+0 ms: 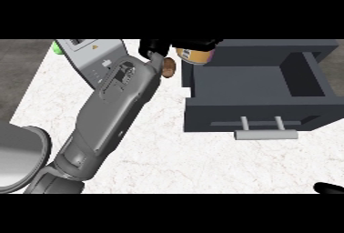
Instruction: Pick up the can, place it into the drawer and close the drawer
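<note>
White marbled counter (201, 164) fills most of the head view, with a dark floor strip past its left edge.

Left forearm (111, 113), grey, runs diagonally from the lower left up to top centre.

Drawer (222, 113), dark grey, sits at right and is pulled open toward the viewer. Its interior is visible and nothing lies on the floor of it. A darker recess shows at its far right side. The handle (265, 134), a pale grey bar on two posts, projects from the front panel.

Grey rounded shape (20, 154) at the lower left edge, partly cut off; cannot tell what it is.

Grey device (84, 48) with a small panel, top left, partly hidden behind the forearm.

Left hand (156, 49), black, at top centre. Fingers curl over the top of the can (194, 56), thumb on the near side, grasping it.

Can is yellow-orange with a purple edge, held upright at the drawer's rear left corner, not set down inside.

Brown object (169, 68), small and rounded, just beside the wrist on the counter.

Green object (58, 48), only a sliver, beside the device's left end.

Right hand (329, 187): a black tip at the lower right corner; cannot tell its state.
</note>
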You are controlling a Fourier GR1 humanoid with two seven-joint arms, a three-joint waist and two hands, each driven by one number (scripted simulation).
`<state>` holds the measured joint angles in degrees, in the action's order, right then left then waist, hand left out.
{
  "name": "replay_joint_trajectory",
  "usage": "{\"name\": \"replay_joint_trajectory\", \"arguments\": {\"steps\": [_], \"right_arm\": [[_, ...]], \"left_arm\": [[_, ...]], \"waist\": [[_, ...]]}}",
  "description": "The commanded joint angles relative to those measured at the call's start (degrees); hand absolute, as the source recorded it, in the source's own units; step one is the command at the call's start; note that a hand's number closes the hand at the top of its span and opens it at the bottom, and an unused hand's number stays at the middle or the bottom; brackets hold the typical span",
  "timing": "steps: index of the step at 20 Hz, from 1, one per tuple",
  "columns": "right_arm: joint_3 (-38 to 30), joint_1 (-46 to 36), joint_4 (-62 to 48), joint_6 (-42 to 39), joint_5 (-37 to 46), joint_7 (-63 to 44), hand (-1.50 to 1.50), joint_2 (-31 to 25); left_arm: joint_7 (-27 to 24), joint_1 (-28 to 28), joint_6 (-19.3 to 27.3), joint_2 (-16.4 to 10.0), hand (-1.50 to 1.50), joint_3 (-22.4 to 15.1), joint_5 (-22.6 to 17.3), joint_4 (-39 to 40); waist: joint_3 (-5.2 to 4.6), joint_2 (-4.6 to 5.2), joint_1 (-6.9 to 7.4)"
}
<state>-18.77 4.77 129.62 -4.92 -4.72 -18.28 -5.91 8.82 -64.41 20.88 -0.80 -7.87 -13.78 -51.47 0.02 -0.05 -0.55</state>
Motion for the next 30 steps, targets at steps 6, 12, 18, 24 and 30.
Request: {"name": "replay_joint_trajectory", "arguments": {"steps": [6,12,18,24,30], "right_arm": [[-3.0,-3.8,1.9,0.3,-3.6,-4.7,-1.5,-3.3],[2.5,-4.3,-0.4,1.2,1.4,-1.1,-1.5,0.2],[0.7,-3.4,0.9,-0.7,-2.1,-2.0,-1.5,-1.4],[0.7,-9.3,-3.3,0.1,-1.1,-3.9,-1.5,-4.1],[3.2,-7.8,-0.4,0.0,-0.6,-3.8,-1.5,-2.3]], "left_arm": [[2.5,-13.7,3.0,0.8,1.5,0.9,-0.4,11.6],[-0.5,-20.9,3.3,0.8,1.5,-1.8,-5.0,21.7],[-0.3,-23.9,8.1,0.8,1.5,-7.2,-9.0,26.1],[-0.7,-28.3,9.5,0.8,1.5,-8.0,-11.1,29.8],[-2.2,-28.7,16.1,0.8,-1.5,-10.6,-12.9,32.0]], "waist": [[0.01,0.3,-1.36],[0.08,0.92,-3.03],[0.16,1.01,-4.9],[0.16,1.23,-4.49],[0.23,1.43,-6.33]]}}
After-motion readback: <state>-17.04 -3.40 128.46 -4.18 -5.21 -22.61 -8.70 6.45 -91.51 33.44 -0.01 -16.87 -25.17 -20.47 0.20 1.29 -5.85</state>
